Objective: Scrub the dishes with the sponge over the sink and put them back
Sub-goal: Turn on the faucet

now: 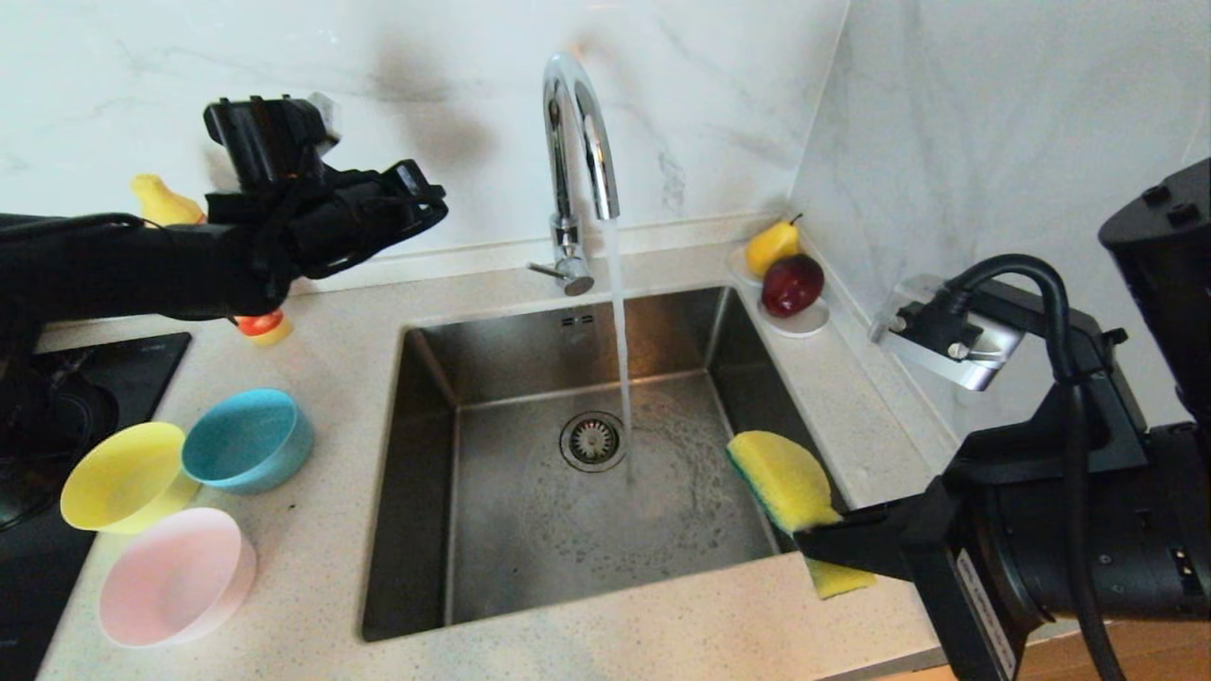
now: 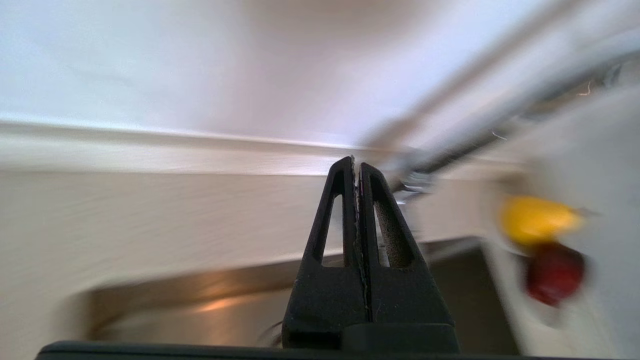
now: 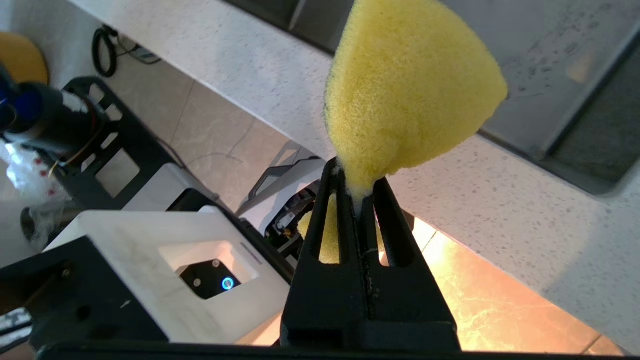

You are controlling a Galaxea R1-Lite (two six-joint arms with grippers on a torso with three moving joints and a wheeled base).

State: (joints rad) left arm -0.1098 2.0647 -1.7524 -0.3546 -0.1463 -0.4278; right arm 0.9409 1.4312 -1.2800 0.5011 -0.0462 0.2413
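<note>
While tap running, sink (no dishes inside).

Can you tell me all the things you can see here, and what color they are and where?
Sink: one, shiny steel, set in the middle of the counter.
Tap: one, chrome, behind the sink, water running.
Bowls: three, yellow, blue, pink, on the counter left of the sink.
Sponge: one, yellow with a green layer, over the sink's right edge.
Saucer: one, white, back right corner, holding a yellow pear and a dark red fruit.
Stove: one, black, far left.
Left gripper: black, shut, empty, raised above the counter left of the tap.
Right gripper: black, shut on the sponge.
</note>
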